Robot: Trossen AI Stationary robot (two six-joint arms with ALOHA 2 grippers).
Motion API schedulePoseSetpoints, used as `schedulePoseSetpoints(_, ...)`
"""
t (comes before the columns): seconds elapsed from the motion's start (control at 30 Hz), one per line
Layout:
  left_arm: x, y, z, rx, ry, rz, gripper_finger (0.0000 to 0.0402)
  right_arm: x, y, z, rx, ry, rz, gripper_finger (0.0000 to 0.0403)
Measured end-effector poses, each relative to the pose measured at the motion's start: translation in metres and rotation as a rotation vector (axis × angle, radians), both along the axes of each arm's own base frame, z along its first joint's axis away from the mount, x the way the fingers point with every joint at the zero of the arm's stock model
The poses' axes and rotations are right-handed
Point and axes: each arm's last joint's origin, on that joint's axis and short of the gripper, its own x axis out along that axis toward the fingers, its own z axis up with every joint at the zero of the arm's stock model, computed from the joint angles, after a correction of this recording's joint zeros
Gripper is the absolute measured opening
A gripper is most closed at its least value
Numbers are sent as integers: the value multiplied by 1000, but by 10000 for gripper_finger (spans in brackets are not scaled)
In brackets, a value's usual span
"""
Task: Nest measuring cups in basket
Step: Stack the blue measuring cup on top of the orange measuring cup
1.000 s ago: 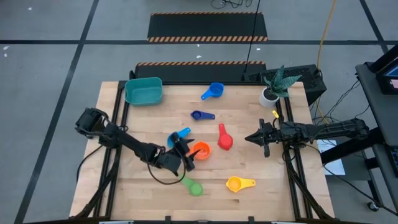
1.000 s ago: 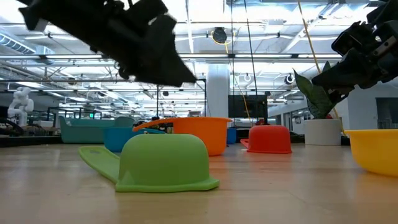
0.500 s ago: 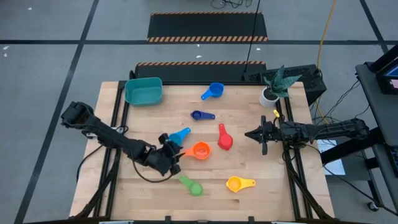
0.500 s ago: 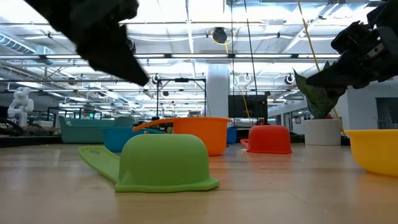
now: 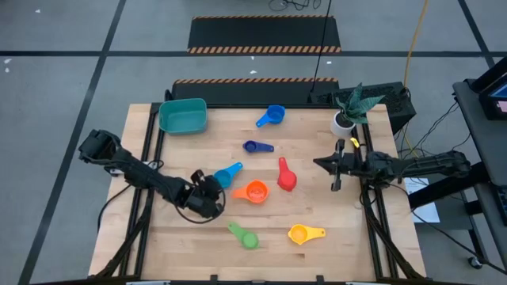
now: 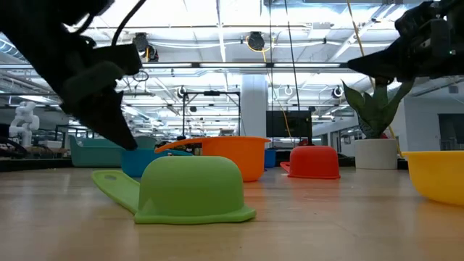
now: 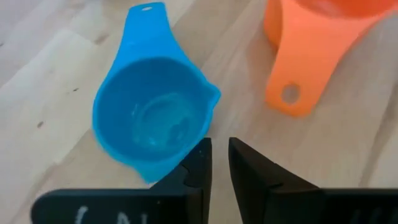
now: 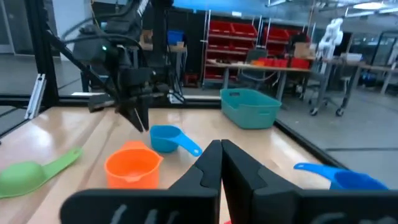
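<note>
The measuring cups lie scattered on the wooden table: light blue (image 5: 228, 174), orange (image 5: 253, 191), red (image 5: 285, 176), dark blue (image 5: 257, 146), blue (image 5: 271, 116), green (image 5: 244, 236) and yellow (image 5: 305, 233). The teal basket (image 5: 183, 115) stands at the far left corner. My left gripper (image 5: 209, 190) slants down just beside the light blue cup's bowl (image 7: 149, 118), on its near left side. Its fingers stand a narrow gap apart with only bare wood between them. My right gripper (image 5: 317, 164) hovers shut at the table's right side, pointing level toward the red cup. My left gripper stands with one fingertip (image 7: 200, 152) right against the light blue cup's outer wall (image 7: 177, 158), below its pouring lip. I cannot tell whether it touches. The cup sits upright on the table, its handle pointing away from the gripper.
A white plant pot (image 5: 344, 119) stands at the far right corner. The orange cup's handle (image 7: 289, 96) lies close beside my left gripper. Bare wood stretches along the table's near left part.
My left gripper has moved toward the table's left edge, away from the orange and green cups, and sunk beside the light blue cup. Its fingers have gone from wide apart to a narrow gap. My right gripper has rolled about its axis and risen slightly.
</note>
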Motion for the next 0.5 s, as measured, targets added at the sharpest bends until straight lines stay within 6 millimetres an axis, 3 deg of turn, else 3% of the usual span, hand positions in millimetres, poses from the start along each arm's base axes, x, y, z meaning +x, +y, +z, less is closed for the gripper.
schedulePoseSetpoints(0.4,-8,23,-24,-39,-23,11,24,5,-7,-7,-8,69,-63,0)
schedulePoseSetpoints(0.5,-8,30,-27,-27,-45,32,15,7,-12,-12,57,100,-226,0)
